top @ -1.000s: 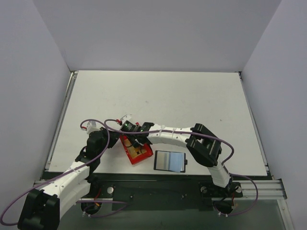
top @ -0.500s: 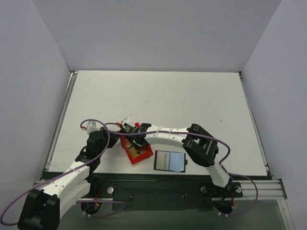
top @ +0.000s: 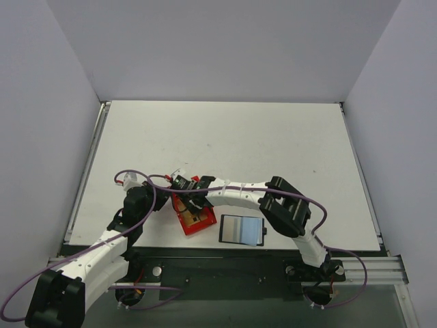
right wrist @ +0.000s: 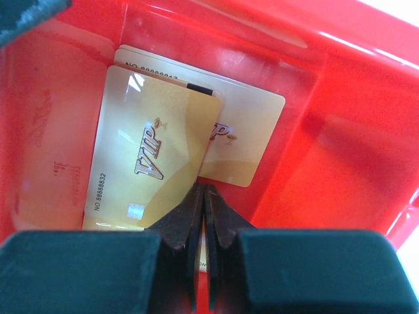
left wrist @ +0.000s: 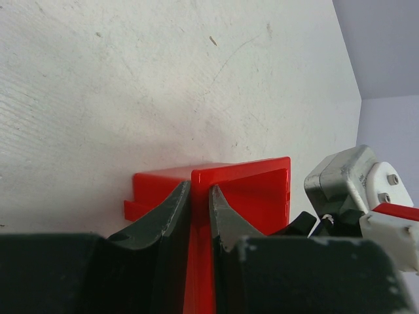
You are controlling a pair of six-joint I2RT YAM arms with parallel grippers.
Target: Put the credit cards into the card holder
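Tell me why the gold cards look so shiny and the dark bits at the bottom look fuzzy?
Right wrist view: light glare makes white spots on the top gold VIP card and streaks on the red bin wall; the right gripper sits too near the lens, so it blurs. Left wrist view: the left gripper blurs likewise.

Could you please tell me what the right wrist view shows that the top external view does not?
Only the right wrist: overlapping gold VIP cards, with the shut right gripper at the upper card's near edge. Only the top: the open wallet on the table, right of the bin. Both: the red bin with cards in it.
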